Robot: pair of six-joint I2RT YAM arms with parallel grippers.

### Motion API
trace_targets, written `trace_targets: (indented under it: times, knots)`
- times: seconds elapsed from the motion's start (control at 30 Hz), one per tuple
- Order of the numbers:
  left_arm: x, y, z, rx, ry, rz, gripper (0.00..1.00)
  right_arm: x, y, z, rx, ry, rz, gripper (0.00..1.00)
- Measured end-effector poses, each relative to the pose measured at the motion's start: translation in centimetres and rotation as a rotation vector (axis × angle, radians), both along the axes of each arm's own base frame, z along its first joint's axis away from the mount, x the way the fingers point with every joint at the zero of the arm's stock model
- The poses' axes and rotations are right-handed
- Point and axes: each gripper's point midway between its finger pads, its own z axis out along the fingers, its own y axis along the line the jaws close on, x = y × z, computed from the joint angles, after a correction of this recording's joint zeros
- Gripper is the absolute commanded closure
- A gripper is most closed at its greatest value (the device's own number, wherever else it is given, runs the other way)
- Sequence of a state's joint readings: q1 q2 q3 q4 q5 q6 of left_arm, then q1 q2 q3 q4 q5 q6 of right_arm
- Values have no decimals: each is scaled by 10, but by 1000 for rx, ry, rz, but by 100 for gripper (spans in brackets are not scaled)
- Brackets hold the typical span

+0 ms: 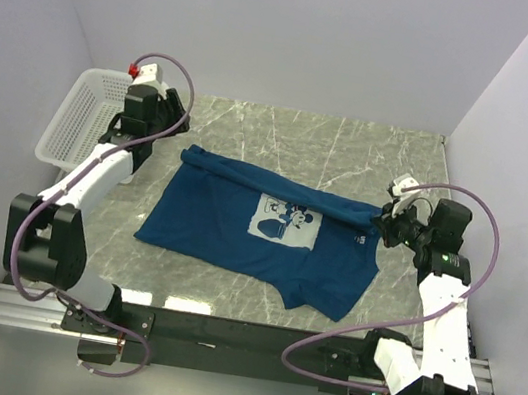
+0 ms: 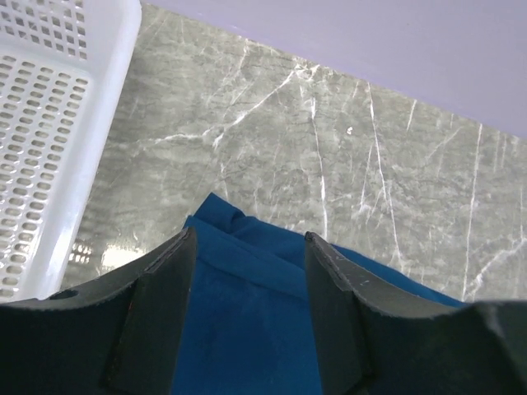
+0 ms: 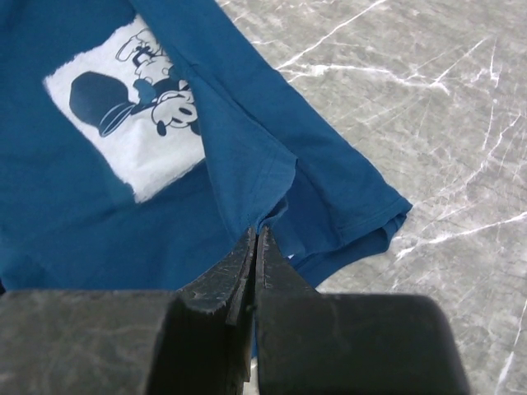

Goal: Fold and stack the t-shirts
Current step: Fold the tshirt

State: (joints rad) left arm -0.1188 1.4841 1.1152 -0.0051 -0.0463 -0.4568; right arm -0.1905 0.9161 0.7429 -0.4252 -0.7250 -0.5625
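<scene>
On the table (image 1: 353, 152), t-shirt (image 1: 209, 221) edge in right hand (image 3: 255, 237)

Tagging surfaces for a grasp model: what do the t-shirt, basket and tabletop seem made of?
T-shirt: soft matte blue cloth, creased and folded over. Basket: stiff white plastic, moulded mesh holes. Tabletop: polished grey stone or a marble-look laminate, white veins, faint reflections.

We logged the t-shirt (image 1: 238, 229) as deep blue, plain between the black fingers of the left gripper (image 2: 249, 247). Ahead of the black right gripper (image 3: 255, 239), its print (image 3: 132, 115) was a pale square with a navy-and-white cartoon. Table (image 1: 353, 152) grey marble, white veins. Basket (image 2: 49, 123), left of the left gripper, white mesh.
</scene>
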Motion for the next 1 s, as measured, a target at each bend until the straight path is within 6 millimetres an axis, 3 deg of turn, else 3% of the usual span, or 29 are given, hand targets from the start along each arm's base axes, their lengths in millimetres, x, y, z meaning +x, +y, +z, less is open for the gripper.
trace_targets:
  times: [0.4,0.77,1.0]
  knots:
    - [-32,10,50,-20,-86,-2,38,-17,2,-15,-35,29,41,100]
    - [-50,8,42,-32,-62,-25,38,-30,8,-12,-59,10,90,100]
    - [-59,7,47,-41,-79,-37,38,-45,13,-14,-92,-4,140,98]
